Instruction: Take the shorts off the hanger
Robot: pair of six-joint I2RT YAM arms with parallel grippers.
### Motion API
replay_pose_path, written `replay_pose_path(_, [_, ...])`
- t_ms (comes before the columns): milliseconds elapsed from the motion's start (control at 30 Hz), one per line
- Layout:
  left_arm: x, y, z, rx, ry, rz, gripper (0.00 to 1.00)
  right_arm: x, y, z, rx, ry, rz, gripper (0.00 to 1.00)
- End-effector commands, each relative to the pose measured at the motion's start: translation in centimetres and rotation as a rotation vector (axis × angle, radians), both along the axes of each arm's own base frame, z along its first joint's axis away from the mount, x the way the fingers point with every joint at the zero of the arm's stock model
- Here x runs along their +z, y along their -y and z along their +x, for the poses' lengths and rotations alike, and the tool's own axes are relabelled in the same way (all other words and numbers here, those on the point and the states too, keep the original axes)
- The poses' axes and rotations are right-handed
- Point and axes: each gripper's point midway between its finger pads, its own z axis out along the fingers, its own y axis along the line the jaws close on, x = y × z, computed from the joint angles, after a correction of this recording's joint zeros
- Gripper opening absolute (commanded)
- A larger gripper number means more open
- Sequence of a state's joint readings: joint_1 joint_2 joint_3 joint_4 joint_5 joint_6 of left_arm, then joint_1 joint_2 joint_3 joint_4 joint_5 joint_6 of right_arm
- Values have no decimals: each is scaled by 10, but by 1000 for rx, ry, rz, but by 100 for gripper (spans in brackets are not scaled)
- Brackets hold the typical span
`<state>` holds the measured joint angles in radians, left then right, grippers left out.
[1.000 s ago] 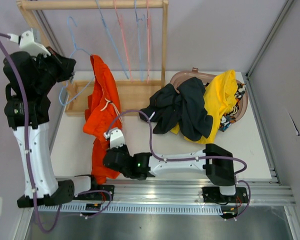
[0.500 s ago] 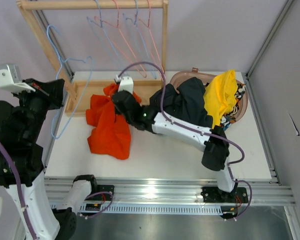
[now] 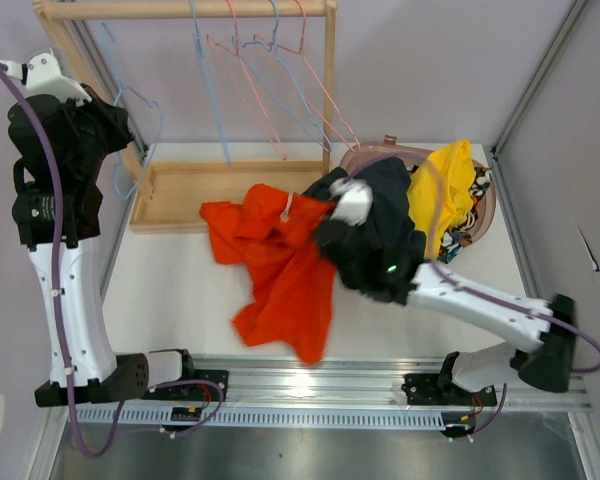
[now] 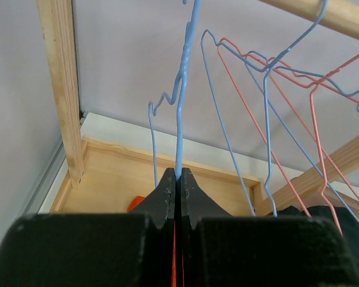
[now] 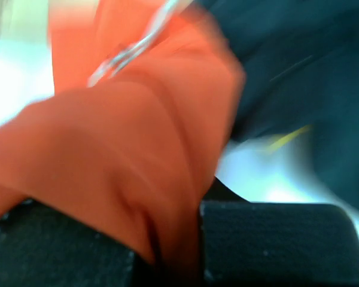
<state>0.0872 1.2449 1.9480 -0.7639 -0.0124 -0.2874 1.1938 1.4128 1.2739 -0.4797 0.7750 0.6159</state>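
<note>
The orange-red shorts [image 3: 278, 255] are off the hanger and trail over the table's middle. My right gripper [image 3: 325, 213] is shut on their waist end, next to the black shorts [image 3: 385, 225]. In the blurred right wrist view the orange cloth [image 5: 119, 161] fills the shut jaws [image 5: 170, 239], with the black shorts [image 5: 287, 60] behind. My left gripper [image 3: 120, 122] is raised at the rack's left post, shut on a bare blue wire hanger [image 3: 145, 100]. The left wrist view shows that wire [image 4: 180, 107] pinched between the closed fingertips [image 4: 178, 174].
The yellow shorts [image 3: 445, 185] and a patterned pair [image 3: 470, 215] lie in a brown basket [image 3: 365, 152] at the back right. Several empty blue and pink hangers [image 3: 270, 80] hang from the wooden rail [image 3: 180, 10]. The rack's wooden base tray [image 3: 180, 190] is behind the shorts.
The orange-red shorts came off the blue hanger, and my right gripper dragged them rightward to the black shorts. My left arm stayed raised with the bare hanger beside the rack post.
</note>
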Motion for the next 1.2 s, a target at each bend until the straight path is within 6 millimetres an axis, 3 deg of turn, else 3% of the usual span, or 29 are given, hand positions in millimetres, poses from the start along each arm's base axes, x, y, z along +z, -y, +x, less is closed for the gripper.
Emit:
replay_pose_path(0, [38, -1, -4, 8, 125, 21, 0, 110, 120, 62, -343, 229, 131, 0])
replay_pose_path(33, [35, -1, -2, 6, 121, 20, 0, 145, 143, 68, -377, 291, 198, 0])
replay_pose_path(67, [38, -1, -2, 9, 131, 23, 0, 162, 187, 87, -470, 338, 163, 0])
replay_pose_path(133, [40, -4, 0, 19, 136, 32, 0, 204, 217, 99, -486, 414, 222, 0])
replay_pose_path(167, [39, -5, 2, 26, 133, 35, 0, 213, 231, 107, -503, 433, 225, 0])
replay_pose_path(200, [38, -6, 8, 26, 129, 38, 0, 219, 264, 118, -572, 452, 222, 0])
replay_pose_path(333, [36, -9, 25, 36, 125, 36, 0, 213, 287, 151, -585, 426, 223, 0])
replay_pose_path(433, [30, -11, 42, 38, 118, 29, 0, 174, 286, 174, -586, 348, 197, 0])
replay_pose_path(467, [27, -11, 49, 38, 109, 29, 0, 143, 283, 182, -582, 291, 170, 0])
replay_pose_path(567, [19, -13, 71, 38, 89, 26, 0, 97, 285, 194, -599, 217, 145, 0])
replay_pose_path(600, [18, -14, 77, 38, 83, 25, 0, 65, 284, 198, -597, 153, 121, 0])
replay_pose_path(667, [17, -13, 91, 29, 76, 29, 0, 37, 285, 203, -576, 93, 110, 2])
replay_pose_path(700, [17, -13, 94, 27, 75, 32, 0, 17, 283, 206, -561, 41, 98, 24])
replay_pose_path(733, [23, -12, 96, 18, 89, 36, 0, 2, 276, 205, -523, -1, 103, 90])
replay_pose_path(767, [19, -12, 104, 13, 82, 39, 0, -7, 277, 204, -526, -20, 101, 99])
replay_pose_path(933, [22, 6, 119, -63, 91, 53, 0, -48, 265, 178, -504, -87, 157, 99])
replay_pose_path(1067, [27, 29, 122, -124, 111, 83, 0, -72, 253, 156, -483, -125, 178, 99])
replay_pose_path(1133, [27, 31, 123, -134, 109, 89, 0, -79, 246, 150, -468, -133, 181, 99])
replay_pose_path(1167, [29, 47, 122, -173, 116, 90, 0, -87, 245, 145, -467, -144, 175, 99])
